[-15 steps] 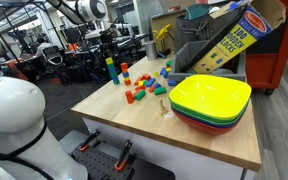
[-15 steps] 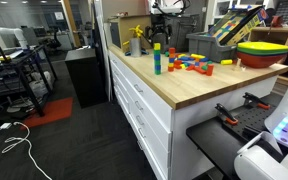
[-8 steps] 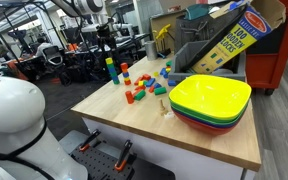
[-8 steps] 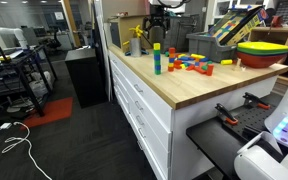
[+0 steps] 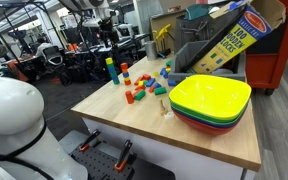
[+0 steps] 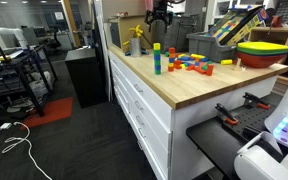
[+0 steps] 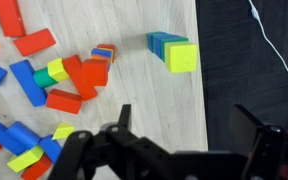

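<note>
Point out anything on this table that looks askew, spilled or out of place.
The loose blocks lie scattered across the tabletop as if tipped out, while one stacked tower stands upright apart from them. The block box behind leans tilted instead of sitting flat. Nothing looks damaged.

My gripper (image 6: 160, 14) hangs high over the far end of the wooden table (image 6: 184, 88). Below me stands a little block tower (image 6: 157, 58), blue with a yellow top. Just beside it lies a pile of colored blocks (image 6: 190, 64). Farther along sits a stack of bowls (image 6: 261, 50), yellow on top.
</note>
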Action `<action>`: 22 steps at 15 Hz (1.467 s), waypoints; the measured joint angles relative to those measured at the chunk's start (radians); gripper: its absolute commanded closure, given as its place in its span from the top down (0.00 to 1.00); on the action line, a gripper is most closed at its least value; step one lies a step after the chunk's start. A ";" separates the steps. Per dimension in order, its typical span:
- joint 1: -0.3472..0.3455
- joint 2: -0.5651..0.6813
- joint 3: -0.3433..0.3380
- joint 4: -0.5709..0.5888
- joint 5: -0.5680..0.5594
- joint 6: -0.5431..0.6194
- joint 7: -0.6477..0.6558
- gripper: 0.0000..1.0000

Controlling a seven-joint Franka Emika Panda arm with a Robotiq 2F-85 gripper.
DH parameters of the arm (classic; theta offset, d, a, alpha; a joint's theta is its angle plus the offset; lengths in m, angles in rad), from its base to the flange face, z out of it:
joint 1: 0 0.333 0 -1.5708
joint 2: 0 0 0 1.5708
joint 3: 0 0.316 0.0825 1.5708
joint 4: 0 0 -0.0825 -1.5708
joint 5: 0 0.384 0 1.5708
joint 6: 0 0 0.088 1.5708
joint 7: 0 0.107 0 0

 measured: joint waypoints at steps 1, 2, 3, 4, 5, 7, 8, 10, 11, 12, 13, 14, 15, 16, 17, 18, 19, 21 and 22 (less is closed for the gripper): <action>-0.006 -0.005 -0.006 -0.010 0.000 0.012 0.000 1.00; -0.012 -0.010 -0.012 -0.022 0.000 0.023 0.001 1.00; -0.019 -0.015 -0.019 -0.034 0.000 0.033 0.001 1.00; -0.028 -0.018 -0.025 -0.047 0.000 0.039 0.001 1.00; -0.036 -0.022 -0.032 -0.059 -0.001 0.044 0.001 1.00; -0.052 -0.027 -0.047 -0.084 -0.001 0.048 0.001 1.00; -0.061 -0.029 -0.053 -0.096 -0.001 0.049 0.002 1.00; -0.077 -0.033 -0.067 -0.117 -0.001 0.051 0.003 1.00; -0.083 -0.034 -0.071 -0.125 -0.001 0.051 0.003 1.00; -0.087 -0.036 -0.071 -0.129 -0.001 0.051 0.003 1.00; -0.088 -0.038 -0.071 -0.132 -0.001 0.051 0.003 1.00; -0.088 -0.040 -0.071 -0.134 -0.001 0.051 0.004 1.00; -0.087 -0.042 -0.070 -0.135 -0.001 0.051 0.005 1.00; -0.087 -0.043 -0.070 -0.136 -0.001 0.051 0.005 1.00; -0.087 -0.042 -0.069 -0.136 -0.002 0.051 0.005 1.00; -0.086 -0.040 -0.066 -0.136 -0.006 0.051 0.005 1.00; -0.085 -0.037 -0.065 -0.135 -0.008 0.052 0.005 1.00; -0.086 -0.029 -0.067 -0.130 -0.008 0.054 0.005 1.00; -0.090 -0.025 -0.071 -0.127 -0.008 0.055 0.005 1.00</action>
